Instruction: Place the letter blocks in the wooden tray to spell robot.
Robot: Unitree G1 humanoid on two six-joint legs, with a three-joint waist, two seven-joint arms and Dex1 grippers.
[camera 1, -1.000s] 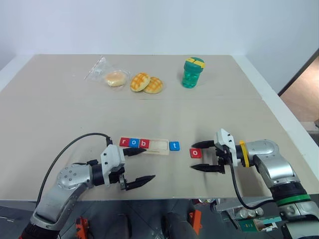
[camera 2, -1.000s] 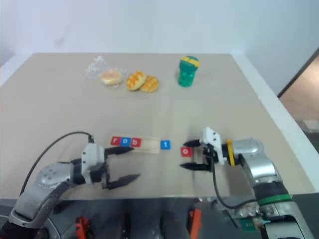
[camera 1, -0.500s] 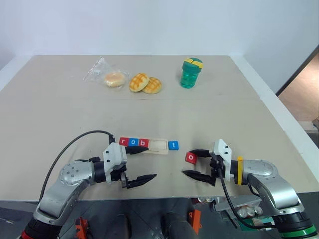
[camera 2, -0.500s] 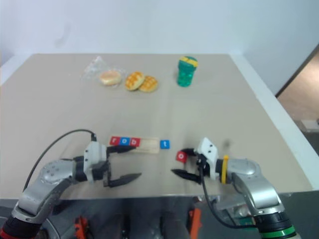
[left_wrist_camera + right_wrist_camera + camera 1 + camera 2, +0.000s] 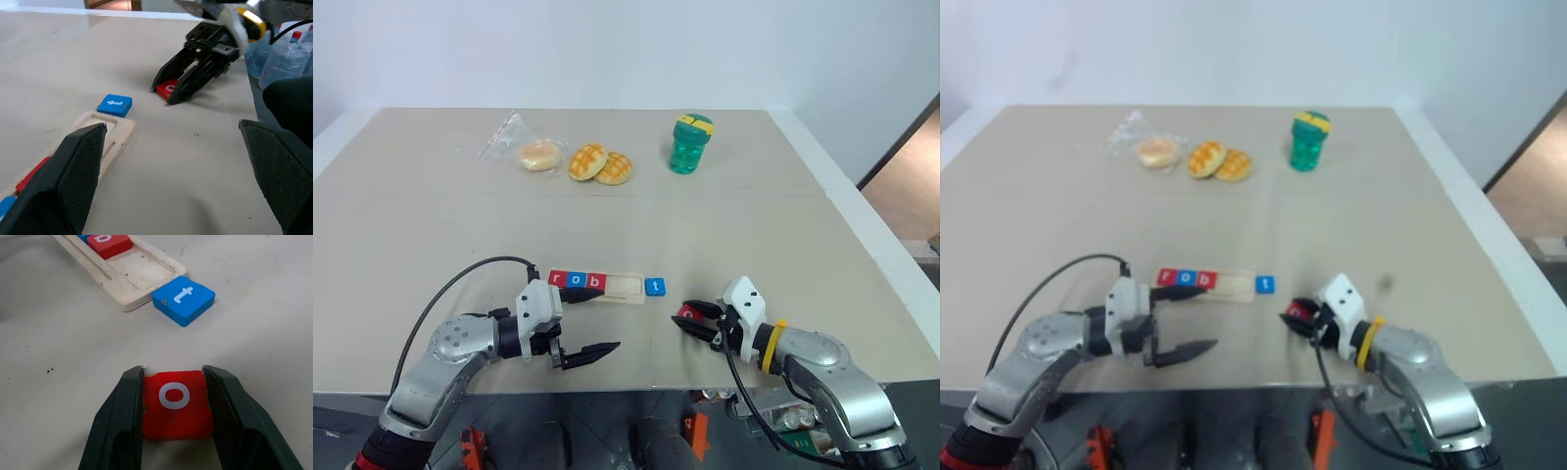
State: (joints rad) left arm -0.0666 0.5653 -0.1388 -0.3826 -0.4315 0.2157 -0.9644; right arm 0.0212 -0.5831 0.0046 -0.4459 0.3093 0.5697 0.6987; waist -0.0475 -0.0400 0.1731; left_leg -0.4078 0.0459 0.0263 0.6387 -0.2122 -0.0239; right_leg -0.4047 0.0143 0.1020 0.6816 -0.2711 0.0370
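Your right gripper [image 5: 177, 418] had its two black fingers clamped on the red square letter block marked "o" [image 5: 177, 404], on the table just right of the pale wooden tray [image 5: 625, 287], beyond the blue "t" block [image 5: 654, 286]. Your left gripper [image 5: 586, 325] stood wide apart near the tray. Next, judging by the empty slots, you needed to lift that "o" into the groove after the "b".

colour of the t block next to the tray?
Blue with a white letter t; clearest in the right wrist view.
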